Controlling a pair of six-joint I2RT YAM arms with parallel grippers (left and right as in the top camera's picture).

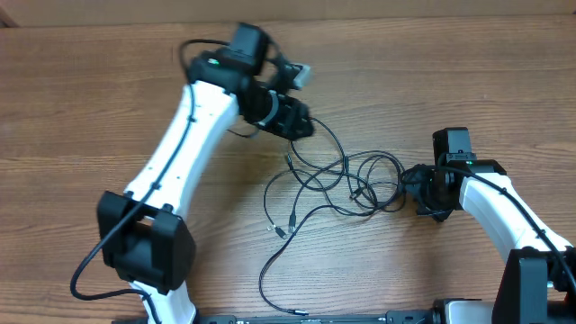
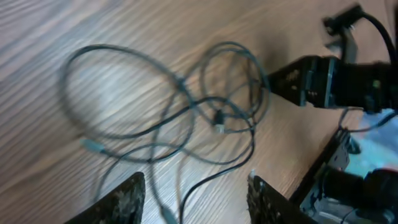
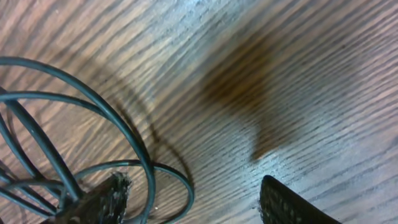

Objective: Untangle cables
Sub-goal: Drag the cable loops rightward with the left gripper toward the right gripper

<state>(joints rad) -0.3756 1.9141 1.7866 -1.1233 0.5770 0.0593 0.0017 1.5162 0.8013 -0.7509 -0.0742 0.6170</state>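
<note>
**Observation.** The cables [image 1: 351,184] lie in one loose tangle at the middle of the worktop [image 1: 90,90], between the two arms. Long loops trail toward the near edge, and two small plug ends [image 1: 281,230] lie free on the left of the heap. The crossing strands bunch at a knot [image 2: 219,118] near the centre.

**Left pincer** [image 2: 196,186]. It is raised over the far left corner of the tangle with its fingers well apart and nothing clamped. One strand runs along the worktop beneath the gap.

**Right pincer** [image 1: 412,187]. It sits low at the right edge of the tangle, its fingers also apart. Loops crowd against one finger [image 3: 106,199] and a curve passes through the gap, but nothing is pinched (a cord that thin would need the fingers almost together).

**Assessment.** The step in hand appears to be choosing a fresh hold.
- Each pincer should close on a single strand, not a bundle, on opposite sides of the knot.
- The free plug ends look like the best start, since an end can be drawn back through a loop.
- The pull should be slow, outward and low to the worktop, as a sharp tug would likely tighten the crossings.
- The right pincer should clear the crowding loops before closing, or it may catch two cords at once.
</note>
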